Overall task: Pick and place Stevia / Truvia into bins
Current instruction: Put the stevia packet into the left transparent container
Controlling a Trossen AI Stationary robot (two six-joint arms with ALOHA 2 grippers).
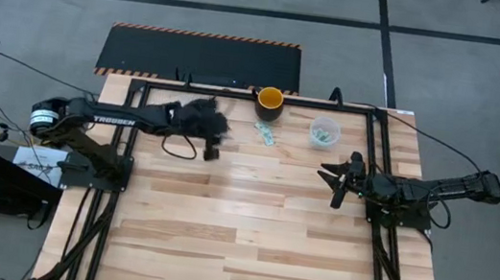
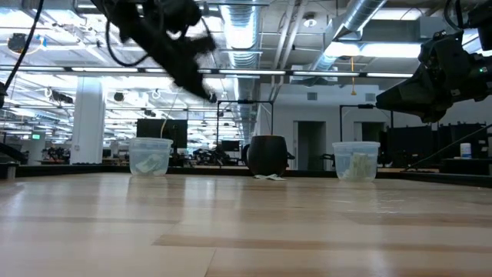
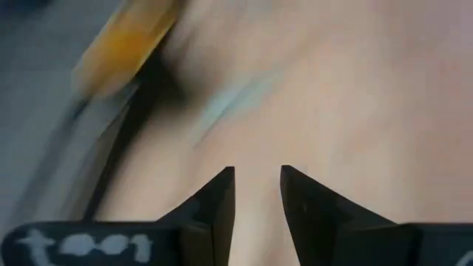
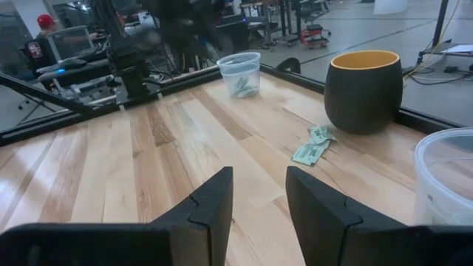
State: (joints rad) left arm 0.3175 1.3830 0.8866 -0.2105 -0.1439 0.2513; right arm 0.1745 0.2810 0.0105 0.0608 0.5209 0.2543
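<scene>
The left hand (image 1: 211, 151) hangs above the tabletop (image 1: 237, 235) with its fingers (image 3: 218, 196) apart and nothing between them, just short of the few green-and-white sachets (image 1: 266, 133) lying loose beside the yellow-orange cup (image 1: 270, 101). The right hand (image 1: 336, 182), fingers apart too and empty, waits over the tabletop's right side. One clear bin (image 1: 325, 131) stands right of the cup; the other (image 4: 240, 73), holding sachets, stands on the cup's left side.

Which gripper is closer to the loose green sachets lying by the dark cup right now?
Left. The left gripper hangs a short way from the sachets, toward the left arm's side. The right gripper waits farther off on the opposite side, beyond the clear cup.
</scene>
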